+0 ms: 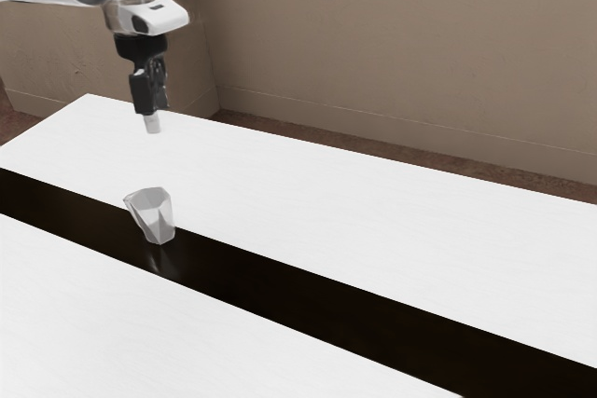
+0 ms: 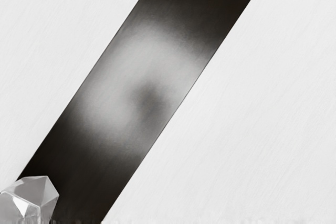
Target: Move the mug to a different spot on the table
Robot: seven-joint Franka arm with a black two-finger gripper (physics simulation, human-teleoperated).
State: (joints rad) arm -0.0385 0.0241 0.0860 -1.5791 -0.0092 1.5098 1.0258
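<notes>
Hovering my hand [image 1: 152, 124] well above the surface [image 1: 392, 221], I cannot tell whether it is released or clenched. The mug [image 1: 151, 213] stands upright on the dark strip [image 1: 308, 295] below. It looks faceted, rigid, probably light and slick, so I'd pinch across its walls.

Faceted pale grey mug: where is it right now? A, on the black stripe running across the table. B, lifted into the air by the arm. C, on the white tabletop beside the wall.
A: the faceted pale grey mug stands upright on the black stripe, while the gripper hangs above it, not touching it.
</notes>
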